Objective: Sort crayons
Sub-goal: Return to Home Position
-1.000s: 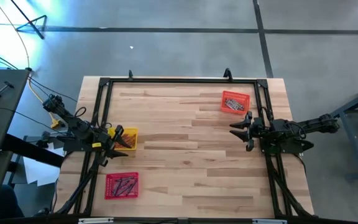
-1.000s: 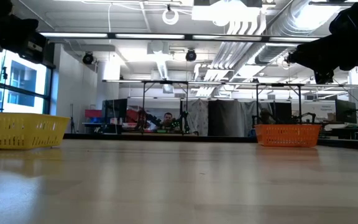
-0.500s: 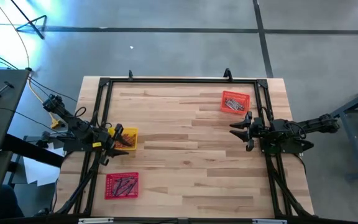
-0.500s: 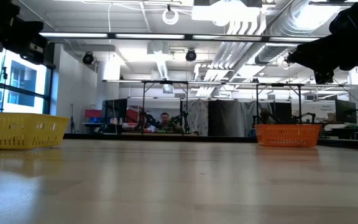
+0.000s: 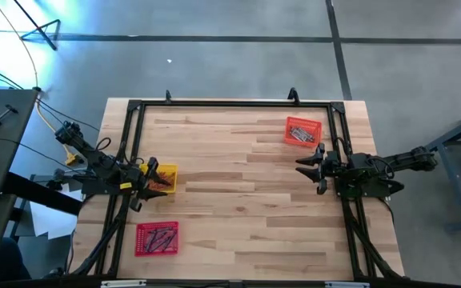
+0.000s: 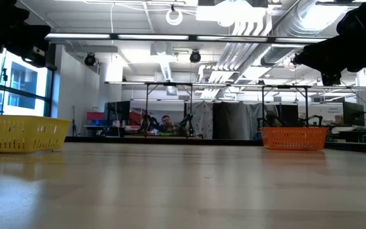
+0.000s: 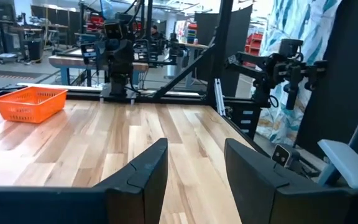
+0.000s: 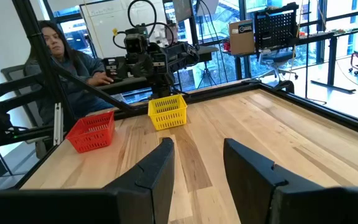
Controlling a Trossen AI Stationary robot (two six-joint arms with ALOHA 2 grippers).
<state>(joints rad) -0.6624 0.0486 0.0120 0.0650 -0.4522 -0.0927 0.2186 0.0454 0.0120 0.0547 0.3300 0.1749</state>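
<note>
Pale wooden planks make up the desk (image 5: 238, 200), which is bordered by a black metal frame (image 5: 230, 103) and stands on a grey concrete floor (image 5: 214, 64).

The left claw (image 7: 195, 149) hangs at the desk's left edge, partly over a small square yellow plastic tray (image 6: 18, 135). Its two dark fingers are apart, with nothing between them. The right claw (image 8: 197, 146) sits at the right edge, raised off the wood. It is near a small square orange plastic tray (image 5: 303, 120) but not touching it, and its fingers are likewise spread and empty.

A small square red plastic tray (image 5: 157, 226) rests near the front left corner, just beside the yellow one.

The thin short crayons (image 5: 301, 134) lie inside the trays. There is a greyish bunch in the orange tray and a cluster of dark sticks in the red tray, whose colour cannot be told from above. A few orange-red ones are in the yellow tray, partly hidden under the left claw.

Beyond the desk on the left arm's side, a seated person (image 8: 61, 62) in a dark top shows in the right wrist view.
</note>
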